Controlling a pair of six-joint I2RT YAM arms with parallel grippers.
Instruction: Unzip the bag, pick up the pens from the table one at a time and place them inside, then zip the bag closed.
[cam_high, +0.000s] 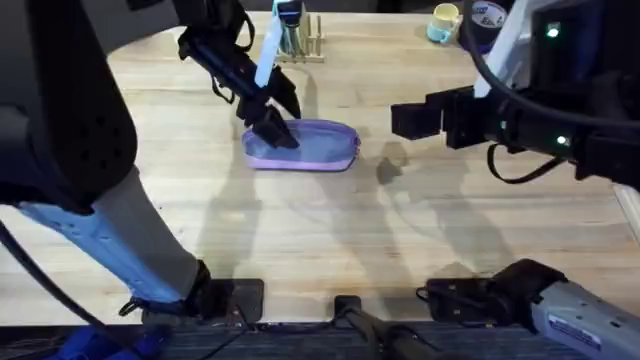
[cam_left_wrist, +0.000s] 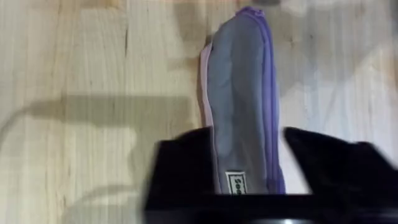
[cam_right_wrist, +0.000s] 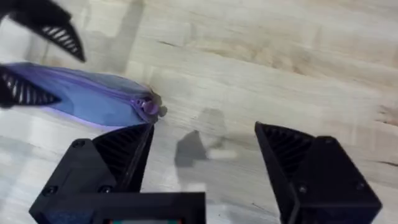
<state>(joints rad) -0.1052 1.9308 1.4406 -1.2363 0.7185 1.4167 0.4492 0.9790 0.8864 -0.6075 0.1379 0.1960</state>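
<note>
Left gripper (cam_high: 278, 135): overhead, down at the left end of the bag (cam_high: 302, 146), which lies mid-table (cam_high: 330, 250); right gripper (cam_high: 408, 121) hovers well to the bag's right, above the wood. No pens sighted.

Left wrist: black fingers (cam_left_wrist: 180, 168) straddle the pouch end, jaws apart, no longer clamped.

Right wrist: own fingers (cam_right_wrist: 121, 152) spread wide, empty; zipper pull (cam_right_wrist: 151, 107) at the near end of the bag, looking closed.

Step judged: letting go of the zipped bag. Next calls for the left lifting away, the right staying clear.
</note>
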